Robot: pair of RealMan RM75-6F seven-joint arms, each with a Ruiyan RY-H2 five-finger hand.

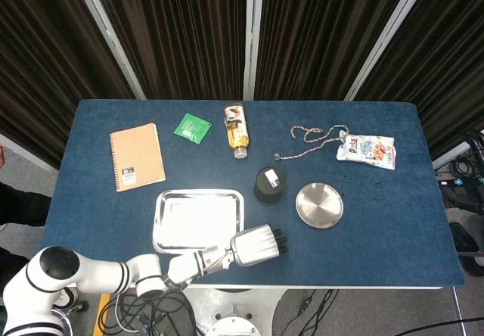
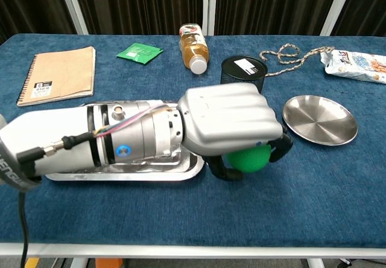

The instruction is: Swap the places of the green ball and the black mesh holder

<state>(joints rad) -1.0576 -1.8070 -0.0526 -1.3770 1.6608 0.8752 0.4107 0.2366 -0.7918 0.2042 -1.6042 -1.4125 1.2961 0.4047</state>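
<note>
The left hand (image 2: pixel 232 126) sits low over the near edge of the blue bench (image 2: pixel 338 183), its fingers (image 2: pixel 278 148) curled around the green ball (image 2: pixel 248 159), which shows beneath the palm in the chest view. The head view gives only the pale back of that hand (image 1: pixel 257 244) and its dark fingertips; the ball is wholly hidden there. Whether the ball rests on the cloth or is lifted just clear of it is hard to judge from the chest view. The black mesh holder (image 1: pixel 269 185) stands upright behind the hand, between the metal tray (image 1: pixel 198 219) and the round steel plate (image 1: pixel 318 205); the head view shows it apart from the hand, while in the chest view the hand covers the holder's lower part (image 2: pixel 244 70). The forearm lies across the tray in the chest view. Farther back are a spiral notebook (image 1: pixel 136 156), a green packet (image 1: pixel 191 128), a bottle lying on its side (image 1: pixel 237 131), a length of rope (image 1: pixel 310 139) and a snack bag (image 1: pixel 367 151). Neither view shows the right hand.
</note>
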